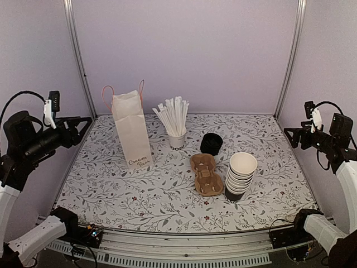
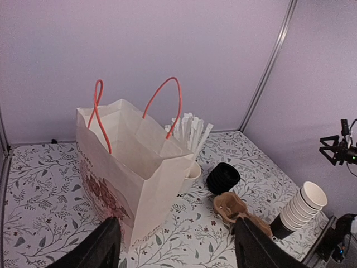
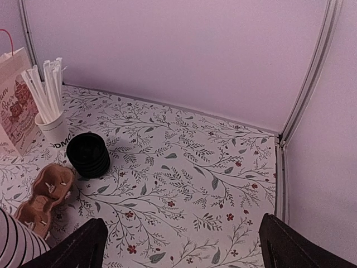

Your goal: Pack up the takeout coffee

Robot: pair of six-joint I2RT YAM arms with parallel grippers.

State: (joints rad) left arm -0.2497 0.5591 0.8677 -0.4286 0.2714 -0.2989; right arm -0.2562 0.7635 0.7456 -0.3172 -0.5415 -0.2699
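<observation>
Black-fingered left gripper [image 2: 177,243]: held high off the left edge of the table [image 1: 139,195], jaws spread, nothing between them.

Kraft-white paper bag [image 1: 133,134]: orange-red handles, standing upright with its mouth open, towards the back left corner.

White cup of straws [image 1: 177,138]: just right of the bag, close to the back edge, straws fanned upward.

Black cup lids: in a stack, right of the straw cup and near the middle of the back half. It stands free, touched by neither arm. Whether it sits fully upright cannot be told.

Brown pulp cup carrier [image 1: 203,174]: lying flat just in front of the lids, near the table's centre, holding nothing.

Stack of lidless white cups, black at the bottom: white insides, leaning, just right of the carrier.

Right gripper [image 3: 184,248]: raised off the right edge, jaws spread wide, holding nothing.

Step in hand, as judged: the start. Packing is not yet begun, and both arms are well apart from the goods.

Next move, as judged: the right arm, being nearer, would descend on the stack of cups and close about the top cup's wall. The grip should be light enough not to crush the paper. The cup must be kept level on its way to the carrier or bag.
</observation>
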